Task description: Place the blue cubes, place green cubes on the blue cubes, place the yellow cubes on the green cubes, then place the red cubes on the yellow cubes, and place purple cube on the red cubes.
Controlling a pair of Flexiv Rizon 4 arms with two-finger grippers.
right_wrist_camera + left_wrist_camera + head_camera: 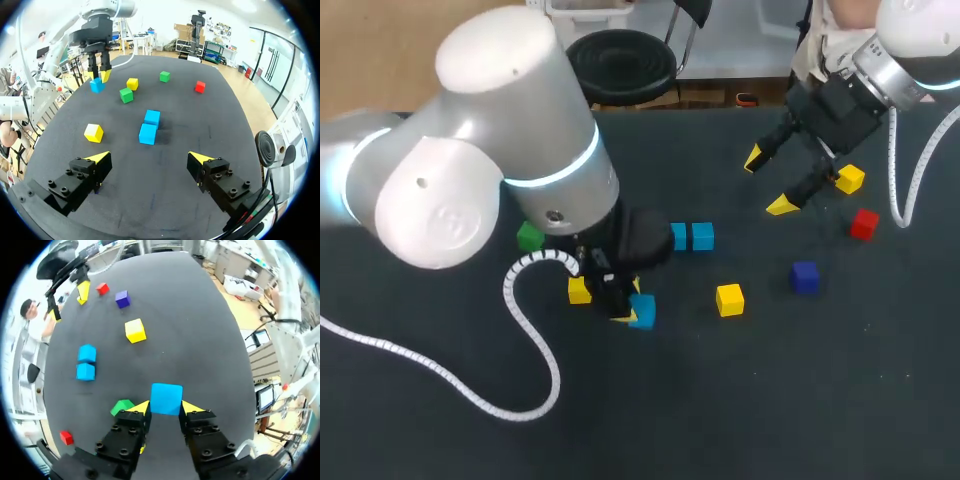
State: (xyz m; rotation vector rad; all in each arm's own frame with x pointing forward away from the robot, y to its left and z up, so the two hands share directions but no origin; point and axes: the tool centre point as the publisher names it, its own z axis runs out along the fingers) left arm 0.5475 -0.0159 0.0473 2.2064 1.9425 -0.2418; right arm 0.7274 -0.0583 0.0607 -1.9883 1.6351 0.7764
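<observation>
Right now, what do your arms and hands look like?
My two arms are fat, rounded silver-white tubes; the left arm and right arm each wear a glowing light-blue ring. A curly white cable trails from each. My left hand and right hand are black blocks with bolts, each with two fingers ending in bright yellow tips.

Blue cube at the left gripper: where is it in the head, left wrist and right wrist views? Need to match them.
Head view: blue cube at the left gripper, on the camera side of the pair of blue cubes.
Left wrist view: blue cube between its own yellow tips.
Right wrist view: blue cube far ahead, under the other arm's gripper.
Shared landmark: the pair of blue cubes.
</observation>
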